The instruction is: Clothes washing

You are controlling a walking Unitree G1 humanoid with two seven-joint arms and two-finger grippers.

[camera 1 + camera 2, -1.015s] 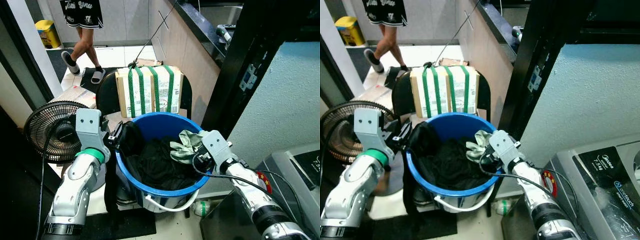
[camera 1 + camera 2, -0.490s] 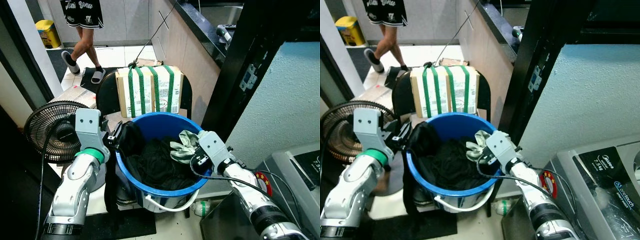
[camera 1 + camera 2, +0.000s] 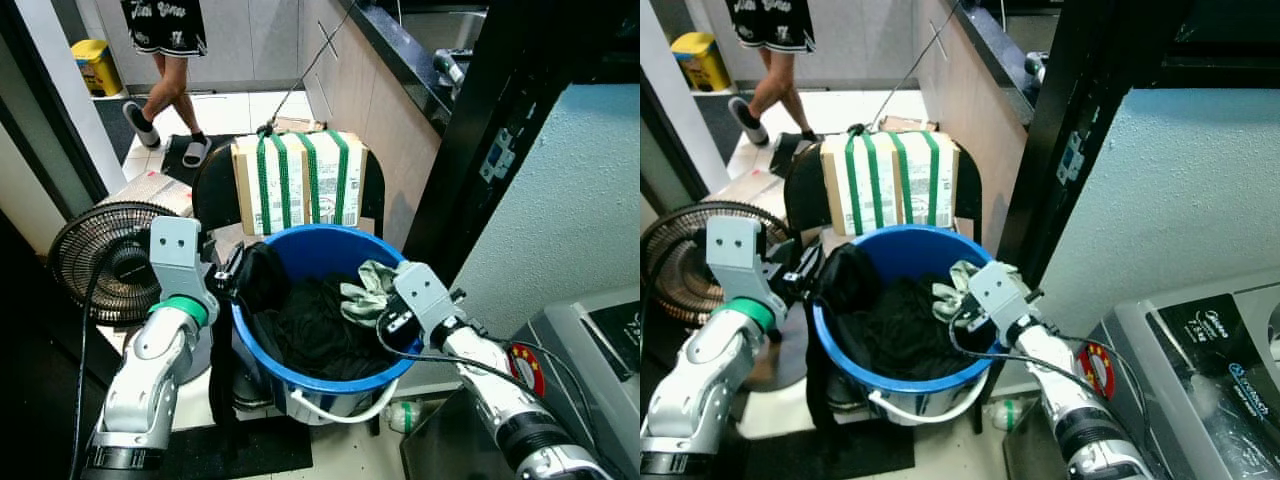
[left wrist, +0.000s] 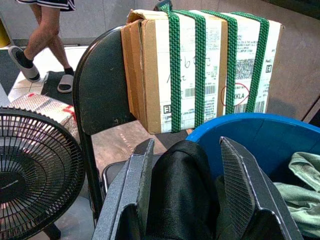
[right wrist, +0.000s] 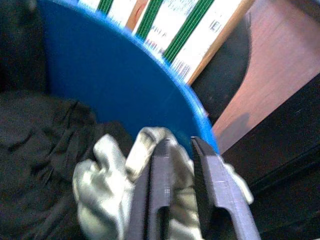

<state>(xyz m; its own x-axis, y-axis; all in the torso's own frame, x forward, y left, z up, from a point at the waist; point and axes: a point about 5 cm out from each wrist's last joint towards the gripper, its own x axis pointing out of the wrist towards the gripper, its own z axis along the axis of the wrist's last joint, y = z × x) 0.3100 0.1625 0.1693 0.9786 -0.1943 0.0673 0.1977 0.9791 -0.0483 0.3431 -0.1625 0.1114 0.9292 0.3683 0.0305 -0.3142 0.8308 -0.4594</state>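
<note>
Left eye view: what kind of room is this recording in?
Probably a home laundry corner off a kitchen: a washing machine at the robot's right, a blue bucket of clothes on a chair, a counter with a tap behind, plus a floor fan.

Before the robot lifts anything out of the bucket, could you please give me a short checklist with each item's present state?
1. Left gripper closed on the black garment at the blue bucket rim: ok.
2. Right gripper holding the pale green cloth: ok, fingers pinch a fold.
3. Bucket upright on its seat: ok.
4. Strapped cardboard box clear of both arms: ok.
5. Person walking behind: ok, well away from both arms.
6. Washing machine lid open: cannot tell.
</note>
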